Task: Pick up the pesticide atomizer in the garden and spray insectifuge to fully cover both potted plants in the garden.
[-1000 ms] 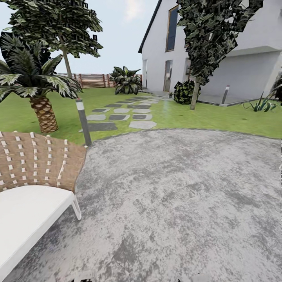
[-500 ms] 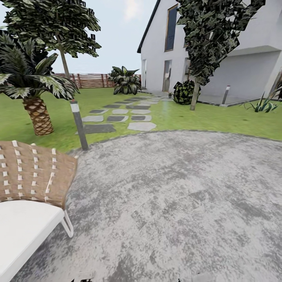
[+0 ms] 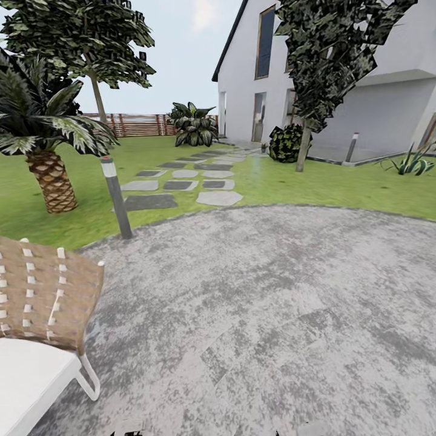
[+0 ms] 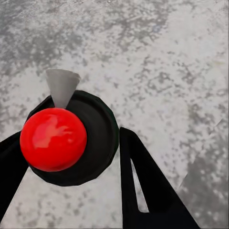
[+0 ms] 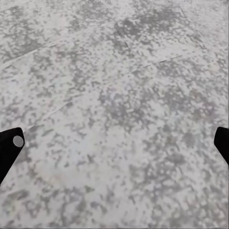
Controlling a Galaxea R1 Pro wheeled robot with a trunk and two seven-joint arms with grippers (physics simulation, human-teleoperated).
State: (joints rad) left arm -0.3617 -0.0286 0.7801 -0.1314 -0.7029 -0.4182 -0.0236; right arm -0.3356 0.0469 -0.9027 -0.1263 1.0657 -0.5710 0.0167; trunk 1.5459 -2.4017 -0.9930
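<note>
In the left wrist view the pesticide atomizer [image 4: 69, 138] is seen from above: a red dome on a dark round body with a grey cone nozzle. My left gripper [image 4: 67, 140] is shut on it, one black finger on each side, over rough grey paving. My right gripper [image 5: 114, 143] is open, with only bare paving between its widely spread fingertips. The garden's green lawn [image 3: 339, 184] lies ahead in the head view. A low rosette of pointed green leaves [image 3: 413, 163] sits on it at the far right; I cannot make out a pot under it.
A woven brown chair with a white seat [image 3: 42, 297] stands close at the lower left. A grey bollard lamp [image 3: 116, 198] and a palm [image 3: 51, 178] are at the paving's left edge. Stepping stones [image 3: 181, 184] lead to the white house [image 3: 363, 109]. A tree trunk [image 3: 301, 148] stands right of the path.
The whole head view has shifted, so the camera has moved: chair, bollard and palm now sit further left and the chair lower. Nothing else visibly changed.
</note>
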